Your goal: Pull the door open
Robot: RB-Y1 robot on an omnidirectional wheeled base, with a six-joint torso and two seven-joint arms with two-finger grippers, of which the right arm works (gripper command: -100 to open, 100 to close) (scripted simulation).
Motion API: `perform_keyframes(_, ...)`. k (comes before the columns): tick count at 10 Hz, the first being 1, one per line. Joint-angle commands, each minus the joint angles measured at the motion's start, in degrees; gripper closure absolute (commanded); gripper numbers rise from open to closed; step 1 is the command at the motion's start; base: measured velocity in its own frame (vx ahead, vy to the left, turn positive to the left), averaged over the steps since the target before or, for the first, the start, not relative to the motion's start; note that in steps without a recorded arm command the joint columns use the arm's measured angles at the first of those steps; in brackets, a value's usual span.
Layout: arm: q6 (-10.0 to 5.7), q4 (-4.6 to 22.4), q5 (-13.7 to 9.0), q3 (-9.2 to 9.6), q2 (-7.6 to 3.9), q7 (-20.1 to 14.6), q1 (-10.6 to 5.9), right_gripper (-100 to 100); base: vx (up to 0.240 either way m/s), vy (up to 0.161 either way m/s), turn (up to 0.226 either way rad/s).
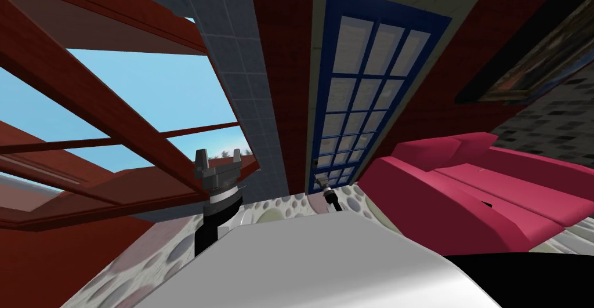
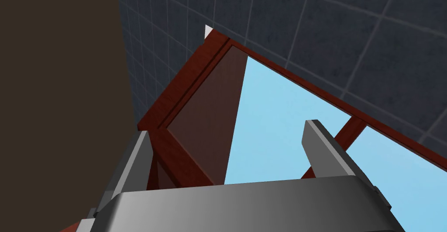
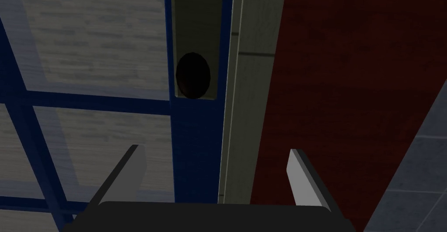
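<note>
Door [image 1: 361, 90] handle [image 1: 315, 162], lower middle, too small to make out; pink sofa [image 1: 464, 188] cut off at right edge.

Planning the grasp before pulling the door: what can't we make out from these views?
- Right wrist view: the knob is a dim dark oval; its shape and gap to the right hand are unreadable.
- Head view: that hand, at the door, is too small to read.
- Hinges: beyond the right wrist view's edge, too small in the head view.

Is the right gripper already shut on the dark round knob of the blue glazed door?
No, the right gripper stands open, and the dark round knob on the blue glazed door lies ahead of it, untouched.
</note>
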Motion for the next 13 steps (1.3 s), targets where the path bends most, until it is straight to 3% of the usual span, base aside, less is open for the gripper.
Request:
perform_keyframes(1, -0.94, 1.77, -0.50, -1.67, -0.85, 0.01, -0.67, -100, 0.022, 0.034, 0.225)
perform_keyframes(2, -0.94, 1.77, -0.50, -1.67, -0.85, 0.01, -0.67, -100, 0.025, 0.018, 0.057)
perform_keyframes(6, -1.89, 3.61, -1.88, -7.38, -3.23, -1.00, -1.01, -100, 0.073, 0.018, 0.271)
perform_keyframes(7, -2.04, 3.88, -2.09, -8.22, -3.52, -1.15, -1.06, -100, 0.119, -0.013, 0.218)
perform_keyframes(9, -2.04, 3.88, -2.09, -8.22, -3.52, -1.15, -1.06, -100, 0.054, -0.020, 0.030)
perform_keyframes(10, -2.30, 4.37, -2.46, -9.76, -4.00, -1.42, -1.16, -100, 0.074, -0.036, 0.202)
perform_keyframes(11, -2.30, 4.37, -2.46, -9.76, -4.00, -1.42, -1.16, -100, 0.072, -0.039, 0.134)
perform_keyframes(13, -2.66, 5.07, -2.99, -11.93, -4.61, -1.81, -1.29, -100, 0.101, -0.061, 0.182)
